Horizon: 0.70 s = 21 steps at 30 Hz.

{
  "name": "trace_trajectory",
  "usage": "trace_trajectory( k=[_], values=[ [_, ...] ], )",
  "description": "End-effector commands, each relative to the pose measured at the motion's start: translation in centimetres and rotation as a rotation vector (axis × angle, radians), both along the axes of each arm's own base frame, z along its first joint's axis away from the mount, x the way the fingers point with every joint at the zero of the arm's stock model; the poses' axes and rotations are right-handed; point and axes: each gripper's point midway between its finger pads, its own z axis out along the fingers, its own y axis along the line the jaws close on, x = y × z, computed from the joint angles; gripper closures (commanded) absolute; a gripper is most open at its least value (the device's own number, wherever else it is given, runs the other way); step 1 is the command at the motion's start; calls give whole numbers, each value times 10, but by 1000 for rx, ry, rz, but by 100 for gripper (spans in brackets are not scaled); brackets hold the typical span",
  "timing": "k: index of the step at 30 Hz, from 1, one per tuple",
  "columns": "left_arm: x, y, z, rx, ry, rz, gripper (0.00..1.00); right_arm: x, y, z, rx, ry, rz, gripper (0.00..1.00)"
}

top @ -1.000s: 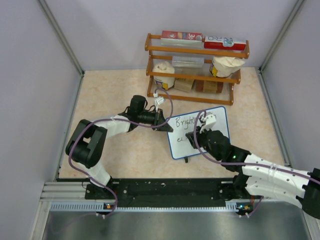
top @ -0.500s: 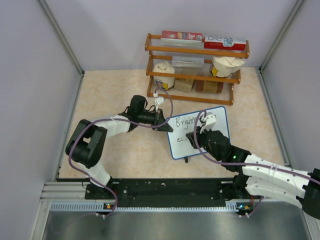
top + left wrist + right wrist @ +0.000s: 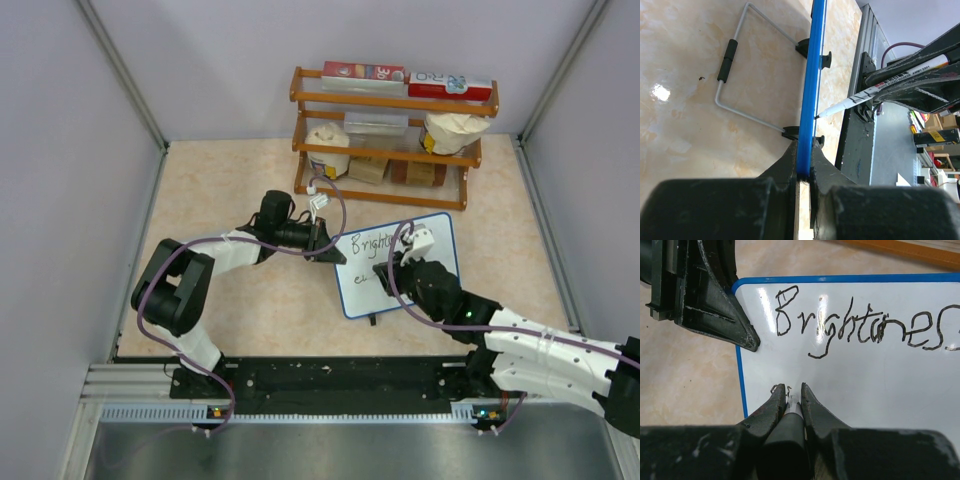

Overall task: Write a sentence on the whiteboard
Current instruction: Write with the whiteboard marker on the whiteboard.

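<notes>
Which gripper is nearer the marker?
Right. The right gripper is shut on the marker over the whiteboard; the left gripper clamps the whiteboard edge, apart from the marker.

Far side: rack [image 3: 380, 102] just behind whiteboard [image 3: 360, 298] blocks; open tabletop [image 3: 220, 190] at left.

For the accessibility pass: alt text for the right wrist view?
The right gripper, jaws shut on a marker, holds its tip at the whiteboard below black handwriting reading "Brightnes", cut off at the right edge. At upper left, the left gripper clamps the board's blue rim above a beige table.
</notes>
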Motion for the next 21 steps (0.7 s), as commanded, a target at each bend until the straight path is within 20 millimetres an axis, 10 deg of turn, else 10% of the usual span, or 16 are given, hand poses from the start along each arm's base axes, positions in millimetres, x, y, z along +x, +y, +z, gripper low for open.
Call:
trace_trajectory(
  k=[1,21],
  values=[
    [10,8,-41,146,-80,57,100,15,-2,26,14,-67,-59,100],
    [10,7,-42,144,-75,55,100,4,-4,46,94,-94,-12,100]
  ],
)
